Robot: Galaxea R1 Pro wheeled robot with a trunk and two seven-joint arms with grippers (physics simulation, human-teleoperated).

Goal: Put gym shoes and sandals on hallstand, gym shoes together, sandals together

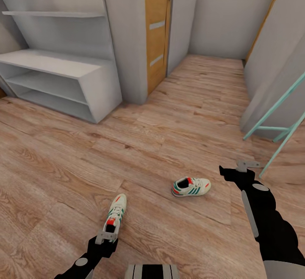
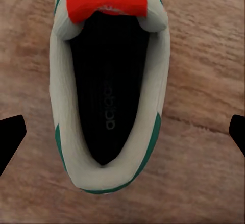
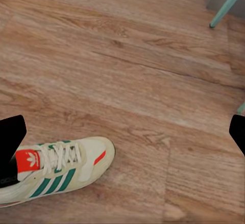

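Observation:
Two gym shoes lie apart on the corridor floor (image 1: 169, 135). One gym shoe (image 1: 116, 213) points away from me, and my left gripper (image 1: 106, 236) hovers over its heel. In the left wrist view that shoe (image 2: 109, 91) shows its dark opening and red tongue between the open gripper's (image 2: 122, 134) black fingertips (image 2: 10, 137), with no contact. The other gym shoe (image 1: 191, 186) lies on its sole to the right; my right gripper (image 1: 242, 168) is held off to its right. It is open in the right wrist view (image 3: 122, 137), with the shoe (image 3: 56, 170) off to one side. The sandals are out of view. The hallstand (image 1: 55, 65) stands at the far left.
A wooden door (image 1: 157, 29) and a grey wall column (image 1: 127, 37) stand beyond the hallstand. Teal frame legs (image 1: 275, 131) slant down to the floor at the right, beside a grey wall (image 1: 271, 59). The corridor runs on towards the back. My base (image 1: 152, 272) shows at the bottom edge.

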